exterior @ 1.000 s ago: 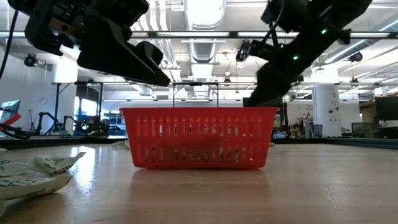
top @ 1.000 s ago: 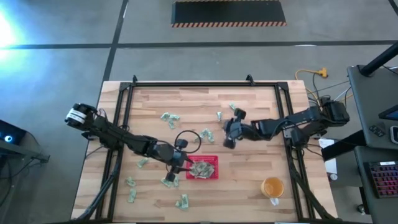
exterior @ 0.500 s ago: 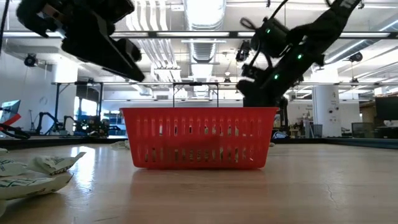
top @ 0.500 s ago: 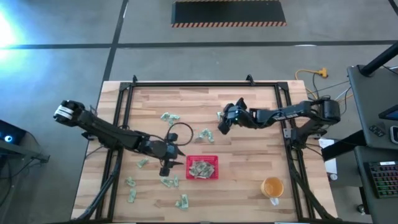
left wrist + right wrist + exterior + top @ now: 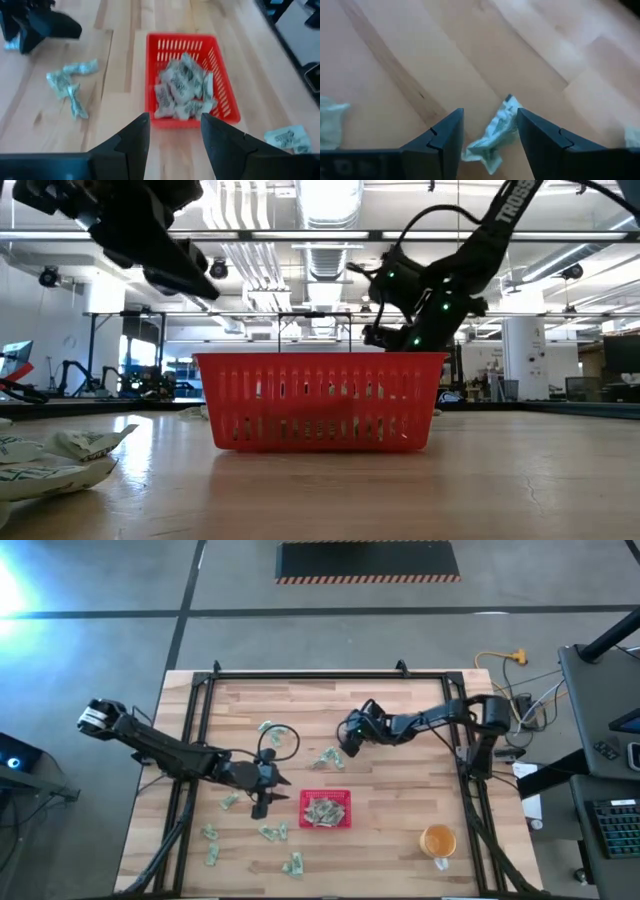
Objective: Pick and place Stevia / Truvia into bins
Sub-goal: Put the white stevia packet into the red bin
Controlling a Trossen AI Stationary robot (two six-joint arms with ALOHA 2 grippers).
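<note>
- Wooden surface (image 5: 400,830) fills the middle of the high view, grey floor around it; pale green sachets lie scattered over its left half.
- Left tool (image 5: 262,802) now sits left of the red tray (image 5: 325,810), pulled back from the tray edge it was over a second ago. Fingers (image 5: 134,140) stand apart with nothing between them in the wrist view.
- Tray, lower centre, holds a heap of sachets (image 5: 184,92); judged: a drop has just been made.
- Right tool (image 5: 345,743) has swung away from the tray to upper centre, over a loose sachet (image 5: 494,131). Its jaws are part open, straddling that sachet, not yet gripping.
- Orange cup (image 5: 438,839) at lower right, untouched.
- Judged: next pick is the right arm's; many sachets remain outside.
</note>
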